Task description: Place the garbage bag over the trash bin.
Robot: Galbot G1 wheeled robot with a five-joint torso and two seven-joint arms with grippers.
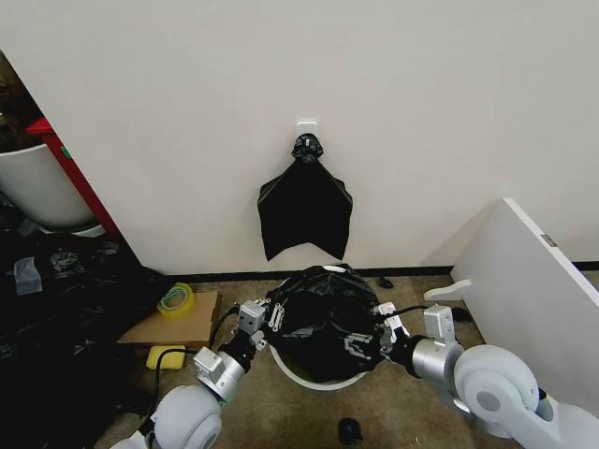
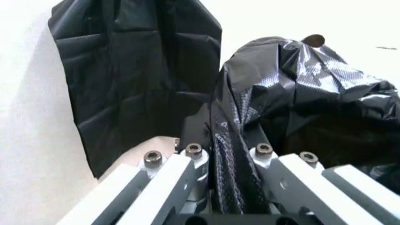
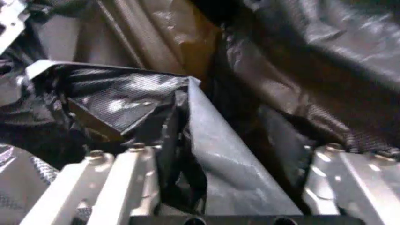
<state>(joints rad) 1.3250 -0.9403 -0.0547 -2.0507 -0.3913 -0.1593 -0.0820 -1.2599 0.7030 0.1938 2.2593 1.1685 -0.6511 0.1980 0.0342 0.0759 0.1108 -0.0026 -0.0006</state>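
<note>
1. The bag [image 1: 323, 313] is draped over the bin [image 1: 318, 382], which stands on the floor just in front of the wall. Mostly the near arc of the bin's pale rim is seen below the black film.
2. The left gripper [image 1: 271, 313] is placed at the bag's left edge. In the left wrist view a fold of film [image 2: 234, 178] is seen running up between its fingers [image 2: 181, 176], so this gripper [image 2: 228, 161] is judged to be closed on the bag.
3. The right gripper [image 1: 365, 344] is placed at the bag's right side, slightly nearer the robot than the left one. In the right wrist view its fingers [image 3: 119, 178] stand fairly wide, with a ridge of film [image 3: 212, 154] lying between them; whether this gripper [image 3: 231, 154] actually presses the film cannot be told.
4. The two grippers are held on opposite sides, probably so that the bag's mouth is spread across the bin's opening and can be drawn down over the rim.
5. The film is still bunched high above the rim, so the fitting is judged incomplete.
6. Beyond the grippers, a flat bunch of bags [image 1: 305, 210] is hung from a wall hook [image 1: 306, 124]; it is not the item being handled.
</note>
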